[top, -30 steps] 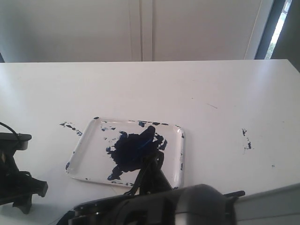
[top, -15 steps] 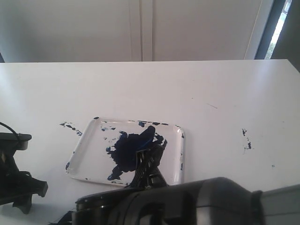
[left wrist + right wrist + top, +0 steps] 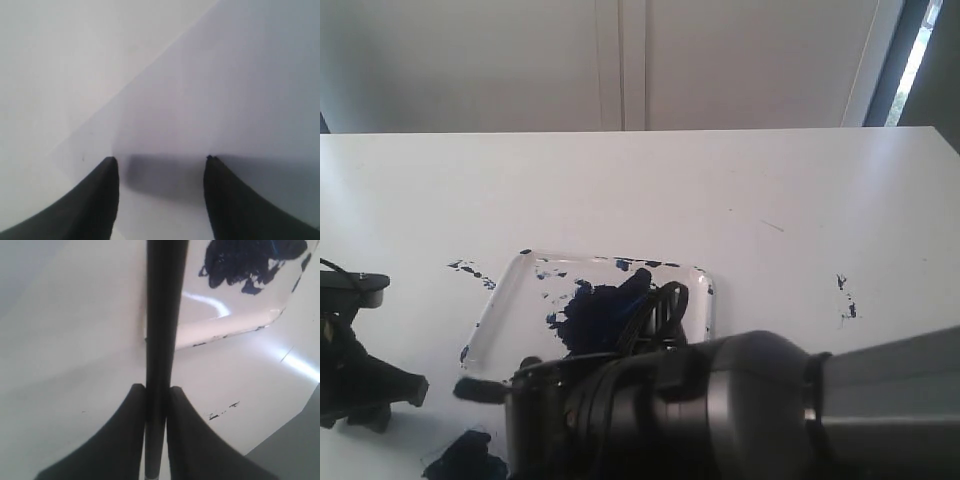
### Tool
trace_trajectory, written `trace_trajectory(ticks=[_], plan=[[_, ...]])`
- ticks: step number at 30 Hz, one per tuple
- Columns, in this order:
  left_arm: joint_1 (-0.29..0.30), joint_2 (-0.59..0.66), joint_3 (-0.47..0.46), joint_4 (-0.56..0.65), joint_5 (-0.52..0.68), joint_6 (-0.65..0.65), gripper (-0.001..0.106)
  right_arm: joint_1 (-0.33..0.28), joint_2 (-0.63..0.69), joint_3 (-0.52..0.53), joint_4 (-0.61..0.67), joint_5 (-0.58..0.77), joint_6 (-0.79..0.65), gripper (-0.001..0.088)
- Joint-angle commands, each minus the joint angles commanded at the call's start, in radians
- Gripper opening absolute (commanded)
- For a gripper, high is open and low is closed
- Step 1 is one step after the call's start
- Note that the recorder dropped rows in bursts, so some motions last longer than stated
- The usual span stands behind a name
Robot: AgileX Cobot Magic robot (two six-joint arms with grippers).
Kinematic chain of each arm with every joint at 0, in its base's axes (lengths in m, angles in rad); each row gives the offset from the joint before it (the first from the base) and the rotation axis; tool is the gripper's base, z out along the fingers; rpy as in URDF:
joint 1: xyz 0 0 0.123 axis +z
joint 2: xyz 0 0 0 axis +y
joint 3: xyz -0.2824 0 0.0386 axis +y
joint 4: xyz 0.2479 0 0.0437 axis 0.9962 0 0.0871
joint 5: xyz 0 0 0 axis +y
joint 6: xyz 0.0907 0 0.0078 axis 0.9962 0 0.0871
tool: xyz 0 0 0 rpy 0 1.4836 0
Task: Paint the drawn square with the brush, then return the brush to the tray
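White tabletop (image 3: 740,190) with a pale wall (image 3: 470,60) behind it and blue paint specks (image 3: 845,295) scattered around. The tray (image 3: 510,300) sits around 7 o'clock from the middle of the exterior view. It has a big dark blue blotch (image 3: 595,315) inside, and its near side is hidden behind the right arm's bulky housing (image 3: 740,410).

Right gripper (image 3: 156,388) has its fingers pinched tight on the brush (image 3: 162,315). The black handle runs out toward the tray's corner, and I can't see the bristles.

The drawn square (image 3: 465,460) is way down at 7 o'clock by the frame edge. It's filled dark blue, and the outline is too faint to make out.

Left gripper (image 3: 160,161) sits at 8 o'clock, fingers spread wide over plain white surface.
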Motion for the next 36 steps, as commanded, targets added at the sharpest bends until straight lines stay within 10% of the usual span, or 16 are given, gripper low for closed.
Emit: trace_trajectory(ticks=[15,22,36], plan=[[0.000,-0.360,0.000,-0.005,-0.046,-0.031,0.040,-0.141,0.000,0.143,-0.098,-0.166,0.295,0.0000],[0.000,-0.708,0.000,-0.048,-0.002,-0.049,0.002,-0.184,0.000,0.247,-0.133,-0.266,0.428,0.0000],[0.000,-1.044,0.000,-0.095,0.110,-0.049,0.004,-0.184,0.000,0.258,-0.181,-0.302,0.561,0.0000]])
